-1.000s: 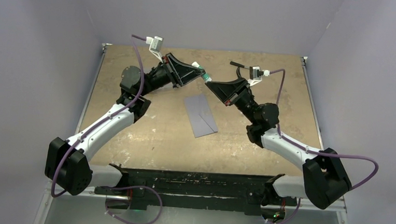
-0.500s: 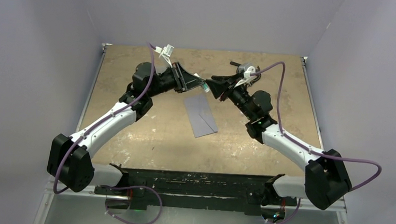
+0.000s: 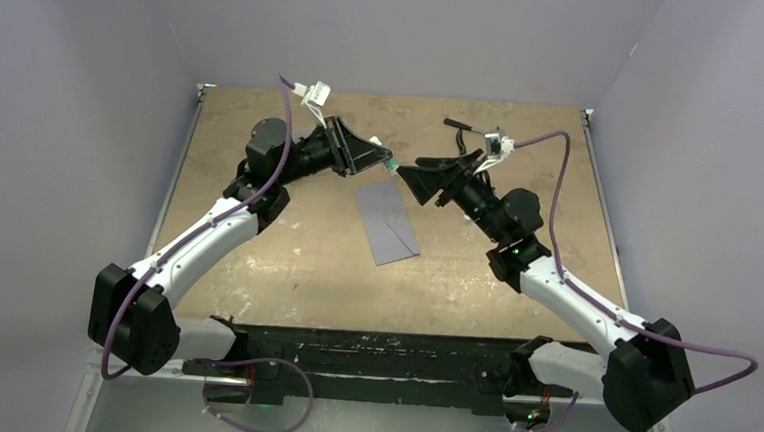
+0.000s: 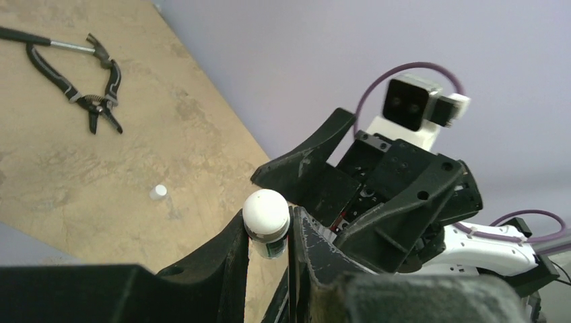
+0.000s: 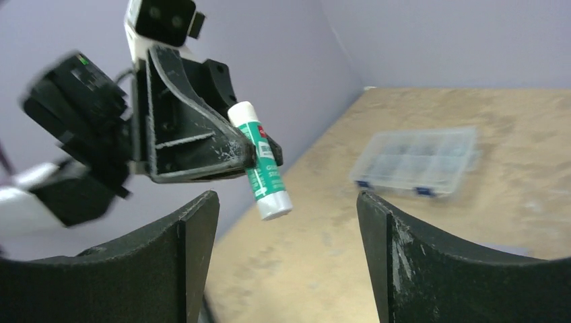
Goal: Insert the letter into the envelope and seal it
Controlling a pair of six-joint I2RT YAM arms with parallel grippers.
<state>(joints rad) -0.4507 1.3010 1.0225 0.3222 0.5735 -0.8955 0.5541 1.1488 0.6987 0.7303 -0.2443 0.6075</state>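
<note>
Probably a robotics lab: 2 bolted arms [image 3: 201, 237], plain lavender walls [image 3: 64, 106].

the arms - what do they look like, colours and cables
The left arm and right arm match: white shells on the long links, black joints and bases. A purple cable loops along each. The left gripper and right gripper are black wedges, each with a white camera block at the wrist.
</note>
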